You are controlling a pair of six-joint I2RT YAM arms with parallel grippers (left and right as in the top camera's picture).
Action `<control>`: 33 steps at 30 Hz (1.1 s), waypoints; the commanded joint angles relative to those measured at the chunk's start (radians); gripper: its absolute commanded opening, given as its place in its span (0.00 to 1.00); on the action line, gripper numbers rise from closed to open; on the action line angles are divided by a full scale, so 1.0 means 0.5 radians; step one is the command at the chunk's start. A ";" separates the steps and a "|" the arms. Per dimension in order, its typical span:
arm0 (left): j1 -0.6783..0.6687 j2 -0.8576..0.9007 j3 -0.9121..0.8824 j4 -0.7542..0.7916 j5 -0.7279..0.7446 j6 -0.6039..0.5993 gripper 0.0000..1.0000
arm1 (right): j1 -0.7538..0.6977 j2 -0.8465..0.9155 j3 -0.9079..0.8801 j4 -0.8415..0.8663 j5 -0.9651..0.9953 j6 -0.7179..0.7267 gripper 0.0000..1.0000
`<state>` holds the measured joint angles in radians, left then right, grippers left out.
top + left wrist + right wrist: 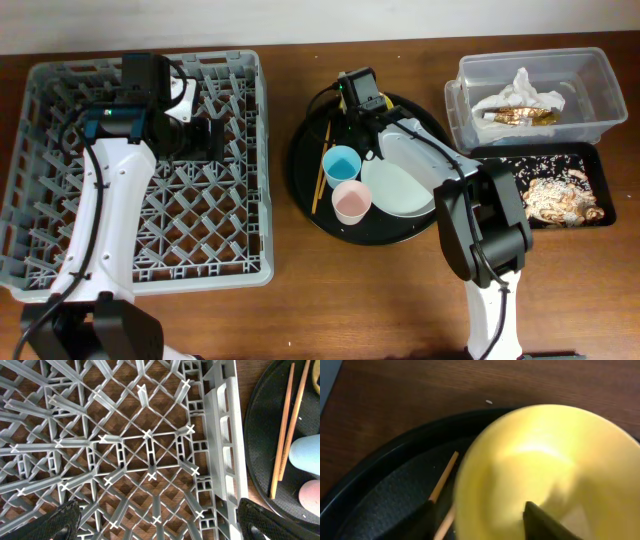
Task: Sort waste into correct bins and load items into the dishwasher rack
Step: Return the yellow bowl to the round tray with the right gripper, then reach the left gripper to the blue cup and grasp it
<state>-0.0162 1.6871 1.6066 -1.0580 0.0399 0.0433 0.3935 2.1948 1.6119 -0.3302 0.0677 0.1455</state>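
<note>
Overhead: the dishwasher rack fills the 9 o'clock side of the table. My left gripper hangs over the rack's 1 o'clock part. The round black tray sits mid-frame. On it the blue cup is at centre-left, with the pink cup just beside it at 6 o'clock. The plate is at their 3 o'clock, and the chopsticks run along the 9 o'clock edge. My right gripper is at the tray's 12 o'clock rim. At frame 2 o'clock the clear tub holds a napkin and a foil wrapper. At 4 o'clock the black tray holds food scraps.

Left wrist: both fingers are spread wide at the bottom corners, with nothing between them, only rack lattice below. The chopsticks and both cups show at 3 o'clock, on the round tray outside the rack wall.

Right wrist: the yellow bowl fills the 3 o'clock half, blurred, over the round tray. One finger is inside the bowl, the other outside its 9 o'clock rim, so they straddle the wall. They are opening, not pinching it. One of the chopsticks lies at 7 o'clock beside the bowl.
</note>
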 commanded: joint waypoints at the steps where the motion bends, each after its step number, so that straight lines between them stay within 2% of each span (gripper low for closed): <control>1: 0.012 0.004 0.029 0.003 -0.007 -0.011 0.99 | -0.004 -0.034 0.032 -0.050 0.031 0.004 0.69; 8: 0.012 0.004 0.029 0.003 -0.007 -0.011 0.99 | -0.069 -0.163 0.604 -0.800 0.014 0.004 0.76; 12: 0.012 0.004 0.029 0.003 -0.007 -0.011 0.99 | -0.172 -0.228 0.943 -1.347 -0.256 0.005 0.90; 16: 0.012 0.004 0.029 0.003 -0.007 -0.011 0.99 | -0.240 -0.253 0.974 -1.654 -0.487 0.005 0.89; 20: 0.012 0.004 0.029 0.003 -0.007 -0.011 0.99 | -0.235 -0.252 0.968 -1.843 -0.488 0.068 0.80; 25: 0.012 0.004 0.029 0.003 -0.007 -0.011 0.99 | -0.221 -0.252 0.919 -2.093 -0.490 0.110 0.80; 33: 0.012 0.004 0.029 0.003 -0.007 -0.011 0.99 | -0.157 -0.249 0.792 -2.101 -0.489 0.109 0.80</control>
<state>-0.0162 1.6871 1.6066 -1.0576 0.0399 0.0433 0.3096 2.0968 2.0254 -1.3827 -0.1680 0.1886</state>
